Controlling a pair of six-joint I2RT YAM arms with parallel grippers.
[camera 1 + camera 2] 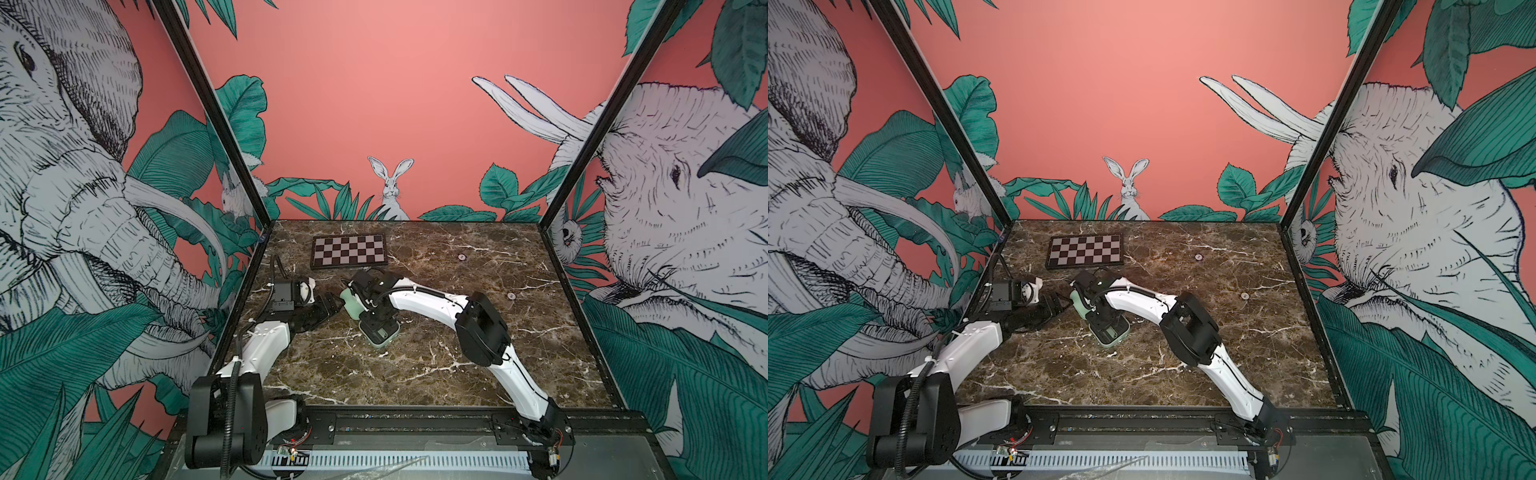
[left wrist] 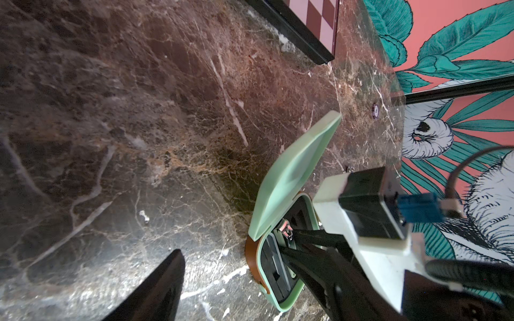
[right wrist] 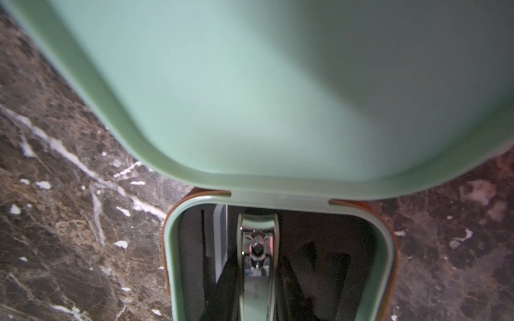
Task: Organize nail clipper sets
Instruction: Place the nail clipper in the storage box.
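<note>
The mint-green case of the nail clipper set stands open on the marble in both top views. Its lid (image 1: 350, 305) (image 1: 1077, 305) is raised and its base (image 1: 384, 334) (image 1: 1116, 336) lies flat. My right gripper (image 1: 374, 322) (image 3: 257, 278) reaches down into the dark tray. It is shut on a pale-green and metal nail clipper (image 3: 257, 250) (image 2: 288, 232). A flat grey tool (image 3: 221, 244) lies in the tray beside it. My left gripper (image 1: 334, 305) (image 2: 250, 304) is open just outside the lid's hinge side, holding nothing.
A checkerboard (image 1: 349, 249) (image 2: 314, 16) lies flat at the back of the table, behind the case. Two small round discs (image 1: 461, 257) (image 1: 511, 296) sit on the right half. Black frame posts and printed walls close in the table's sides.
</note>
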